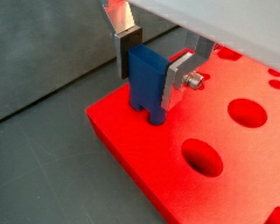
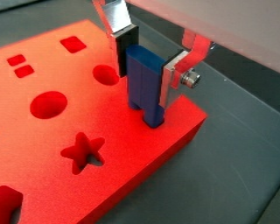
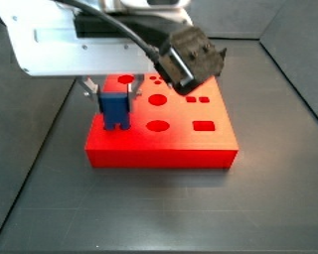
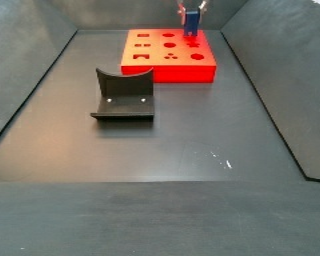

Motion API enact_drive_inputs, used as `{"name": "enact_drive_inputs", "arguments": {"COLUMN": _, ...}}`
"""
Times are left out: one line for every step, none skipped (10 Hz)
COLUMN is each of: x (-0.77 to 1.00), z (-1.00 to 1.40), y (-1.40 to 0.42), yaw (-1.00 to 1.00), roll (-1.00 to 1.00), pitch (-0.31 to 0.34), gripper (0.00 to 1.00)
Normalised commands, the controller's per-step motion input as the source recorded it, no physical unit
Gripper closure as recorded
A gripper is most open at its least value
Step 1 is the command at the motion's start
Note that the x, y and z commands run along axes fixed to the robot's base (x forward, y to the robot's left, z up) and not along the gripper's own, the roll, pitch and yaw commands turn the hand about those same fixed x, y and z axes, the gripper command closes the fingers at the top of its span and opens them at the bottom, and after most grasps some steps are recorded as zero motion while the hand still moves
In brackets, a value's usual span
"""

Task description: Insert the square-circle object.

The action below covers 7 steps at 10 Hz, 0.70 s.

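The square-circle object is a small blue piece standing upright between my gripper's silver fingers. The gripper is shut on it. Its two prongs point down and their tips meet the top of the red block near a corner. Both wrist views show this; the piece stands near the block's edge. In a side view the gripper holds the piece over the block's left part. In a side view the piece is at the far end of the block.
The red block has several shaped holes: round ones, a star, small squares. A dark grey curved holder stands on the dark floor, nearer than the block. Sloped dark walls bound the floor.
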Motion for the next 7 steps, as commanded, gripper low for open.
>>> {"name": "enact_drive_inputs", "arguments": {"x": 0.21, "z": -0.79, "y": -0.03, "yaw": -0.07, "roll": 0.07, "pitch": 0.187, "gripper": 1.0}}
{"name": "enact_drive_inputs", "arguments": {"x": 0.15, "z": -0.86, "y": -0.08, "yaw": -0.04, "roll": 0.07, "pitch": 0.114, "gripper": 1.0}}
{"name": "enact_drive_inputs", "arguments": {"x": 0.05, "z": -0.86, "y": -0.11, "yaw": -0.02, "roll": 0.09, "pitch": 0.049, "gripper": 1.0}}
{"name": "enact_drive_inputs", "arguments": {"x": 0.0, "z": -0.62, "y": -0.06, "yaw": -0.02, "roll": 0.02, "pitch": 0.007, "gripper": 1.0}}
{"name": "enact_drive_inputs", "arguments": {"x": 0.0, "z": 0.0, "y": 0.01, "yaw": 0.0, "roll": -0.02, "pitch": 0.0, "gripper": 1.0}}
{"name": "enact_drive_inputs", "arguments": {"x": 0.0, "z": 0.0, "y": 0.0, "yaw": 0.0, "roll": 0.02, "pitch": 0.0, "gripper": 1.0}}
{"name": "enact_drive_inputs", "arguments": {"x": 0.0, "z": 0.0, "y": 0.0, "yaw": 0.0, "roll": 0.0, "pitch": 0.0, "gripper": 1.0}}
